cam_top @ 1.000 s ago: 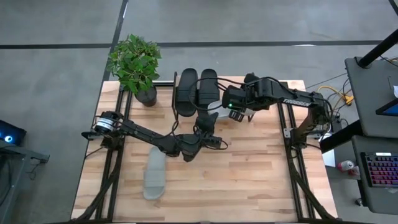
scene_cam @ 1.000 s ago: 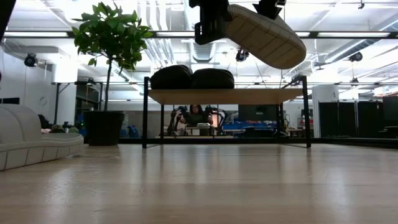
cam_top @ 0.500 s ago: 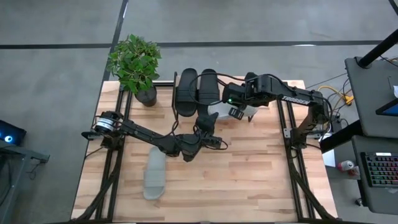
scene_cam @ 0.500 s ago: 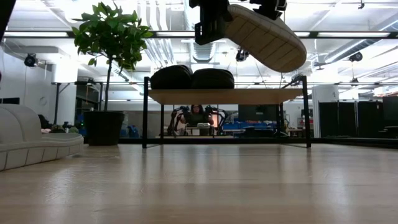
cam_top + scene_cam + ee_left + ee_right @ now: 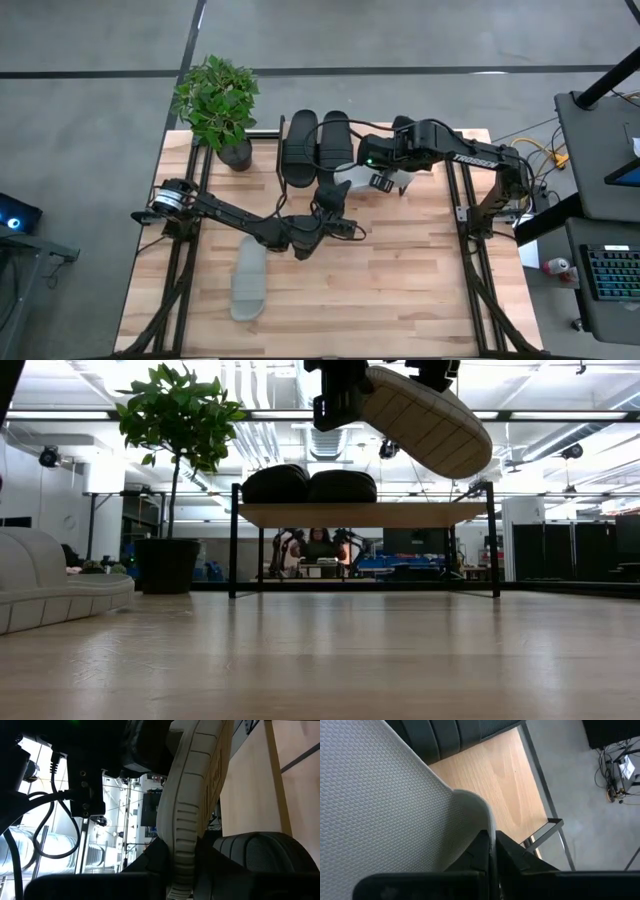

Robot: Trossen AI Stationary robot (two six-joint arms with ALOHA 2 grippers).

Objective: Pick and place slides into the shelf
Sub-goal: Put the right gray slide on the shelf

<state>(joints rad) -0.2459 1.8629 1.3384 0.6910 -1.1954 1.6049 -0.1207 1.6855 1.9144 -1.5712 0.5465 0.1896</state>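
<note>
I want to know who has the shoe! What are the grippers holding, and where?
Both hold one pale slide: the right gripper pinches its edge, the left gripper its sole rim.

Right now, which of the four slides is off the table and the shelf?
The pale slide held in the air by both end effectors; the other pale one lies on the table, the black pair sits on the shelf.

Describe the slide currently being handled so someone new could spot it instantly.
Start at the shelf at the table's far edge, beside the potted plant, with two black slides on its plank. Just above it, a pale grey-white slide hangs in the air, pinched between the left gripper and right gripper. Its twin lies flat on the table; this one is airborne.
</note>
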